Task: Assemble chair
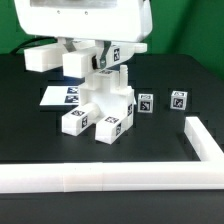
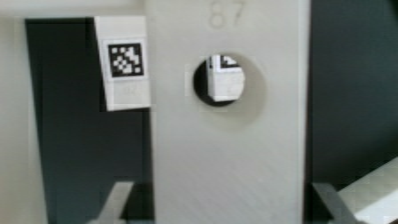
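The chair (image 1: 100,108) panel is pinched by gripper (image 2: 222,200) above the chair base. Two tagged blocks (image 1: 146,102) are seen just exterior-view right of chair, rail (image 1: 110,178) in front, marker board (image 1: 55,97) partly blocked behind.

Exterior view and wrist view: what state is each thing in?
pincer: shut on the chair panel, a finger each side
chair panel: level in the air, gripped
chair base: partly joined, standing
first small block: loose, beside the base
second small block: loose, farther off
marker board: flat, partly hidden behind the base
L-shaped rail: lying untouched
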### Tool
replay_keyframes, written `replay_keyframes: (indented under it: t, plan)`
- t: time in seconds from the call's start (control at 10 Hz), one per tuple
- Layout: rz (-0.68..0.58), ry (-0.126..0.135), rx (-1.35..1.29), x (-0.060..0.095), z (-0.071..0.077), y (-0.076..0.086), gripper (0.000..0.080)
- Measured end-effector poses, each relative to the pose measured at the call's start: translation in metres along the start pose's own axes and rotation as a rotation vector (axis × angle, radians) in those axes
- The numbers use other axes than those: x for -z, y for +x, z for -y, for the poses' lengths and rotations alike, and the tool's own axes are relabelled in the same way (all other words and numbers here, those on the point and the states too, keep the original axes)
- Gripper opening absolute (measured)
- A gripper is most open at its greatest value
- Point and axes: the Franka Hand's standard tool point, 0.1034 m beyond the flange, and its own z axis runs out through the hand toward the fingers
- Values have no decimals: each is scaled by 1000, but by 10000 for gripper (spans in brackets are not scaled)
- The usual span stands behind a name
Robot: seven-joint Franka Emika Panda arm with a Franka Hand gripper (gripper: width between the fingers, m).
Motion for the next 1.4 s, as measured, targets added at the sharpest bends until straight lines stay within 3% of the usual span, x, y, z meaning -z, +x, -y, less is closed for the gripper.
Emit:
replay_keyframes:
  t: [0.5,1.4]
  plan:
    - [4,-6,10,-3,16,-8,288]
    - [12,-16,24,-14,17,-18,288]
